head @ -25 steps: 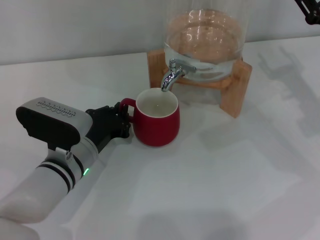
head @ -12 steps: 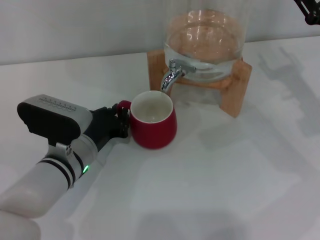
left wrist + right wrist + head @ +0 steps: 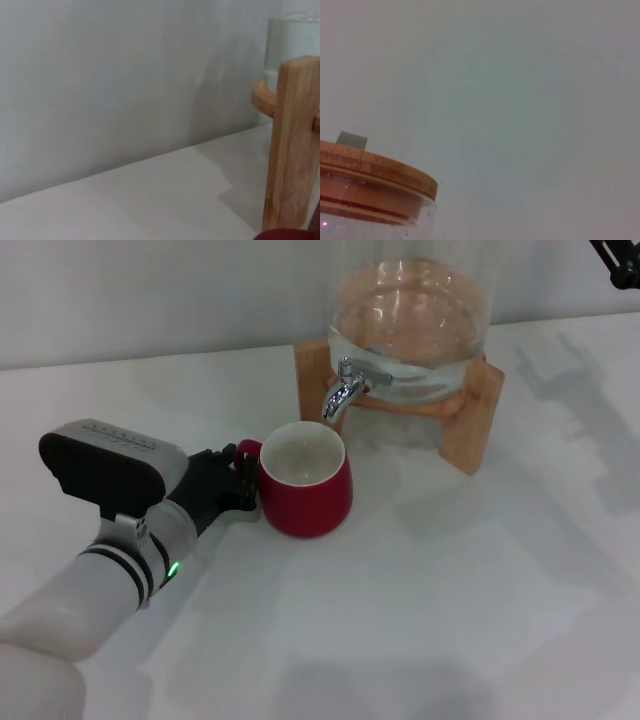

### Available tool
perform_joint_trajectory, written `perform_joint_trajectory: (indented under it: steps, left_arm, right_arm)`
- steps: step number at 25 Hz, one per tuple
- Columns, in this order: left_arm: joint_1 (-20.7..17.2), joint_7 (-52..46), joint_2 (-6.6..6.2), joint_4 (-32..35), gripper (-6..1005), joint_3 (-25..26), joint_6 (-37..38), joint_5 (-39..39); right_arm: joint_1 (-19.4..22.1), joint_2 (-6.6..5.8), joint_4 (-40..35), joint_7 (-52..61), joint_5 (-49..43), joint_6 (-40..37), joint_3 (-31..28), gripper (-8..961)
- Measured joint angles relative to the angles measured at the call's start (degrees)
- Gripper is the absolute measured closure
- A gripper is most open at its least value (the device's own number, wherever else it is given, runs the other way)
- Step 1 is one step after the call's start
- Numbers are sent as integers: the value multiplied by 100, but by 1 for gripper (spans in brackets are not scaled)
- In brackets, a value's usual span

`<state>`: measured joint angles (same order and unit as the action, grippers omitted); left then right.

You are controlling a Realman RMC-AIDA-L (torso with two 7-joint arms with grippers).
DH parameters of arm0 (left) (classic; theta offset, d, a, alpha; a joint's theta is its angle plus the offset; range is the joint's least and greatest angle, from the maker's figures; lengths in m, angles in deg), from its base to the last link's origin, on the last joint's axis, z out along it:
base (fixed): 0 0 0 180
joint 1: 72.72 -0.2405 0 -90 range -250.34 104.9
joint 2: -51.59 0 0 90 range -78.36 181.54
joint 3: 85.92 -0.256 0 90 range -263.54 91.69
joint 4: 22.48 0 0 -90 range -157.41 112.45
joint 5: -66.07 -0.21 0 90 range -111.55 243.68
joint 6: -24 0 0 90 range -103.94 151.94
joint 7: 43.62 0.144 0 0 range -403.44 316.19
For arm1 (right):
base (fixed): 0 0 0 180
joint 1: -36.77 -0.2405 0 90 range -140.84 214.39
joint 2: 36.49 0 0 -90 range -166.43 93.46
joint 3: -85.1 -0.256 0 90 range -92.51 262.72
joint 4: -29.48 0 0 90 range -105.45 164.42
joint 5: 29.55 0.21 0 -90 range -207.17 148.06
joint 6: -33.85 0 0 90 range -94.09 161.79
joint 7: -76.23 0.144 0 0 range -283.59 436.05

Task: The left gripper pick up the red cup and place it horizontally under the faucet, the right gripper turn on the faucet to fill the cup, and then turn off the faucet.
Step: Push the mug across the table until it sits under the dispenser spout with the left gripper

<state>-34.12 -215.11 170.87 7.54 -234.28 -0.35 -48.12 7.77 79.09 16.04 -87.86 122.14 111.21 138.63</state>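
Head view, cup vs spout: red cup [image 3: 305, 485] upright, just short of faucet [image 3: 342, 392], offset toward robot's left.
Left gripper [image 3: 232, 483]: part open at cup's handle.
Right gripper [image 3: 618, 262]: far corner, jaws open.

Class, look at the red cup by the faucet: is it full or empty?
Empty. In the head view the red cup shows a bare off-white interior with no water, and no stream falls from the faucet behind it.

Red cup [image 3: 305, 488] crowds faucet [image 3: 343, 392]; open table [image 3: 480, 580] right.
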Motion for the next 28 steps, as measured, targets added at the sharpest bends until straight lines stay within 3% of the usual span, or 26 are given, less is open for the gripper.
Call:
perform_joint_trajectory:
  steps: [18,28]
  left_arm:
    - [44,25,7,61,752,184,205,-47]
    - [-135,351,23,245,752,236,143,-78]
  right_arm:
    - [0,0,1,-5,0,-9,53,261]
    - [0,-5,9,-24,0,-30,53,261]
